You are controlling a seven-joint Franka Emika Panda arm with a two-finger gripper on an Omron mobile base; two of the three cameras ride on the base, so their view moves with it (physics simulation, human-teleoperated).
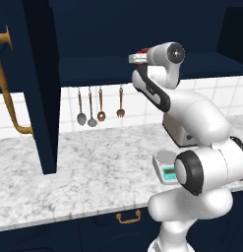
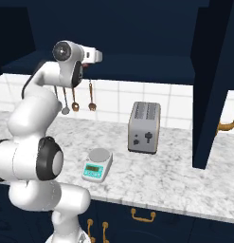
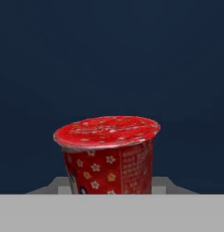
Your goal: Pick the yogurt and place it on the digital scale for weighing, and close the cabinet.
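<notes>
The yogurt (image 3: 106,156), a dark-red cup with a star pattern and a red lid, stands upright and close up in the hand view against the cabinet's dark back wall. My gripper (image 1: 136,58) reaches into the open navy cabinet (image 1: 93,69) at shelf height and is shut on the yogurt, of which a bit of red (image 1: 142,51) shows at the hand. The cabinet doors (image 1: 40,83) (image 2: 214,80) stand open. Below on the counter, the digital scale (image 2: 97,164) (image 1: 164,162) has nothing on its silver platter.
A silver toaster (image 2: 144,127) stands behind the scale, to its right. Several utensils (image 1: 91,108) hang on the tiled wall. A curved brass handle (image 1: 7,88) sticks out from the left door. The marble counter (image 1: 83,167) runs wide, with navy drawers (image 2: 142,218) beneath.
</notes>
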